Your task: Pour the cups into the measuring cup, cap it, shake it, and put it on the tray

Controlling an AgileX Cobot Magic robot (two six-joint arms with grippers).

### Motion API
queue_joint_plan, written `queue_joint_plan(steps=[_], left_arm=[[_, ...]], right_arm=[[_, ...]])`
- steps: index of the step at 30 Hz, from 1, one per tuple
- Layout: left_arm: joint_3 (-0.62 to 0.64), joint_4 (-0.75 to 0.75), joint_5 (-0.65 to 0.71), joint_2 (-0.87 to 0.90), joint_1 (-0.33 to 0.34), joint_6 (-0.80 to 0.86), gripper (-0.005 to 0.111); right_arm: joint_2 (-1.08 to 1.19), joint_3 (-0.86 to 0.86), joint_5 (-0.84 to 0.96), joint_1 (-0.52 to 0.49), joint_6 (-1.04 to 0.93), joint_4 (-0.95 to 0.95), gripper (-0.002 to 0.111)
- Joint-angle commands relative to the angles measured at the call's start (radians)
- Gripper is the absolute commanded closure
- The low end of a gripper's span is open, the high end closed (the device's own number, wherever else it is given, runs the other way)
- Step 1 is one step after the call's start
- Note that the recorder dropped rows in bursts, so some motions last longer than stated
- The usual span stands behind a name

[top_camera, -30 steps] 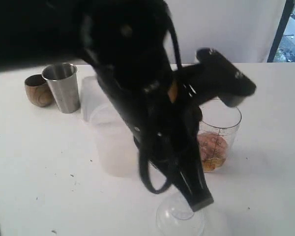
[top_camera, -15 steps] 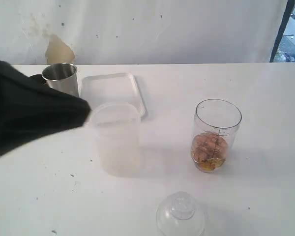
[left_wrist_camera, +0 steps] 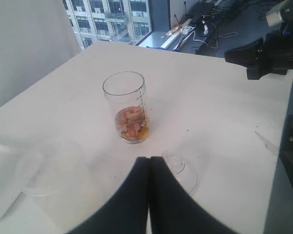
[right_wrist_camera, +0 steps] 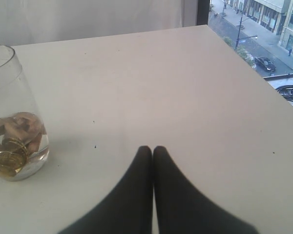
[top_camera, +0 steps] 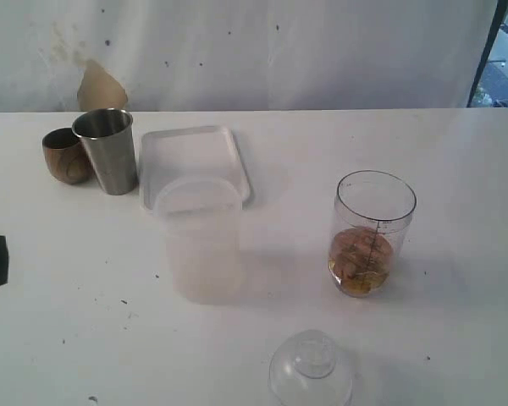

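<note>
Standing upright: measuring cup [top_camera: 375, 233], mouth upward.

Ext. view's bottom edge cuts clear lid [top_camera: 311, 370]; rt wrist view crops measuring cup [right_wrist_camera: 13, 109].

silver steel tumbler [top_camera: 107, 149], brown wooden cup [top_camera: 65, 155], white tray [top_camera: 194, 161]

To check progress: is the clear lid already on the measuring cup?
No, the measuring cup stands open at the top, and the clear domed lid lies apart from it.
</note>
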Motion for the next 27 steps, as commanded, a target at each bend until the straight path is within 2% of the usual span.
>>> queue_joint_plan(steps=[1, 4, 6, 7, 8, 10, 11, 12, 13, 20, 23, 27], left_arm=[[0.015, -0.011, -0.026, -0.005, -0.003, -0.007, 0.107], [0.061, 0.056, -0.083, -0.005, 0.008, -0.013, 0.107], [0.139, 0.105, -0.253, -0.005, 0.09, -0.033, 0.107], [0.201, 0.089, -0.413, -0.005, 0.187, -0.033, 0.107], [0.232, 0.076, -0.474, -0.005, 0.241, -0.033, 0.107], [0.315, -0.005, -0.667, -0.005, 0.396, -0.033, 0.107], [0.372, -0.03, -0.769, -0.005, 0.495, -0.035, 0.107], [0.394, -0.03, -0.806, -0.005, 0.531, -0.035, 0.107], [0.431, -0.03, -0.844, -0.005, 0.599, -0.035, 0.107], [0.599, -0.035, -0.864, -0.114, 0.895, -0.033, 0.107], [0.672, -0.037, -0.859, -0.214, 1.069, -0.056, 0.107], [0.672, -0.035, -0.701, -0.311, 1.144, -0.089, 0.107]], right_arm=[[-0.005, 0.001, -0.005, 0.0, 0.004, -0.003, 0.108], [-0.005, 0.001, -0.005, 0.0, 0.004, -0.003, 0.108], [-0.005, 0.001, -0.005, 0.0, 0.004, -0.003, 0.108], [-0.005, 0.001, -0.005, 0.0, 0.004, -0.003, 0.108], [-0.005, 0.001, -0.005, 0.0, 0.004, -0.003, 0.108], [-0.005, 0.001, -0.005, 0.0, 0.004, -0.003, 0.108], [-0.005, 0.001, -0.005, 0.0, 0.004, -0.003, 0.108], [-0.005, 0.001, -0.005, 0.0, 0.004, -0.003, 0.108], [-0.005, 0.001, -0.005, 0.0, 0.004, -0.003, 0.108], [-0.005, 0.001, -0.005, 0.0, 0.004, -0.003, 0.108], [-0.005, 0.001, -0.005, 0.0, 0.004, -0.003, 0.108], [-0.005, 0.001, -0.005, 0.0, 0.004, -0.003, 0.108]])
